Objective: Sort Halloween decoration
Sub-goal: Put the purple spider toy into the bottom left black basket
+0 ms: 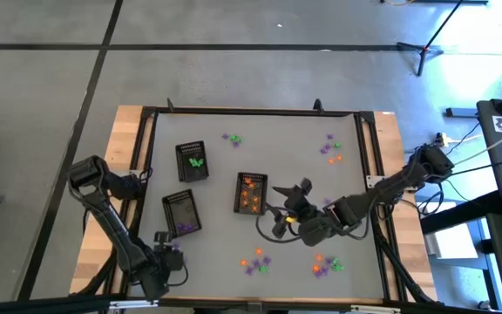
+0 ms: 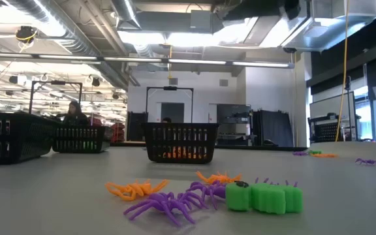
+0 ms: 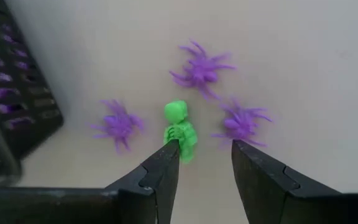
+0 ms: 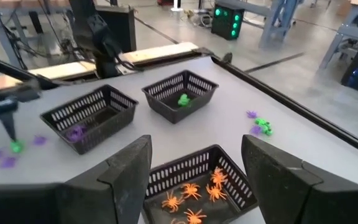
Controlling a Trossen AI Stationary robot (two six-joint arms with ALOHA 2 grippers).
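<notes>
The decoration is scattered in small clusters: purple spiders and a green figure under my left gripper, orange spiders, a purple spider and a green piece near the table's near edge. My left gripper is open and points down over the green figure, beside the purple tray. Its one fingertip stands in front of the figure. My right gripper is open over the orange tray, which holds orange spiders. The green tray holds green pieces.
More trinkets lie toward the far edge, the far right and the near right. The table has a dark frame around a grey mat. In the low view people show in the room beyond the table.
</notes>
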